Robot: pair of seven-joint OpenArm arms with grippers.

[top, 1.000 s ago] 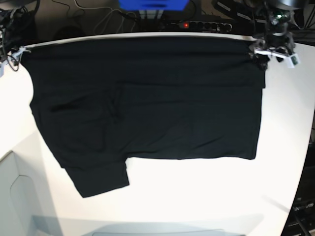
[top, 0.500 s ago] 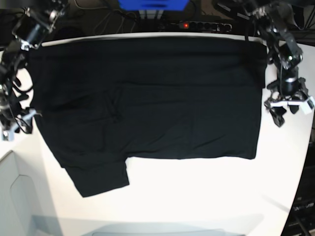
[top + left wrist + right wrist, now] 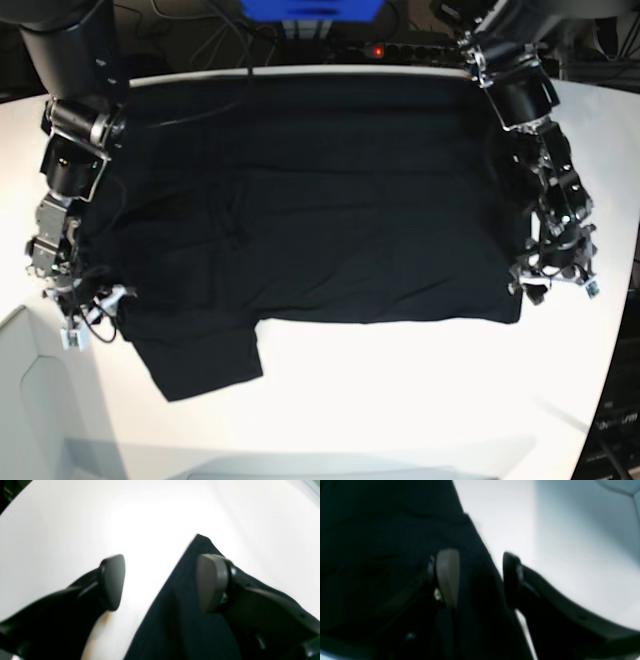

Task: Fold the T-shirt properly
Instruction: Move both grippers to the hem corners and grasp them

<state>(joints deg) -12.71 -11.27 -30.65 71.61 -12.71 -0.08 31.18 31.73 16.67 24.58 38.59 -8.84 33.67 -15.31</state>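
With jaws apart, the left gripper (image 3: pixel 160 582) straddles the near corner of the black T-shirt (image 3: pixel 320 220), one pad over cloth and one over the white table (image 3: pixel 420 400), while the right gripper (image 3: pixel 476 577), also parted in a blurry view, seems to straddle the shirt's opposite edge by the sleeve.

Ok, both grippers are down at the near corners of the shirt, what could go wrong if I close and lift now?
The left gripper is open across the T-shirt edge with one fingertip over bare table, so it may catch only a sliver. The right gripper straddles layered cloth by the sleeve; it might lift one layer only, skewing the fold.
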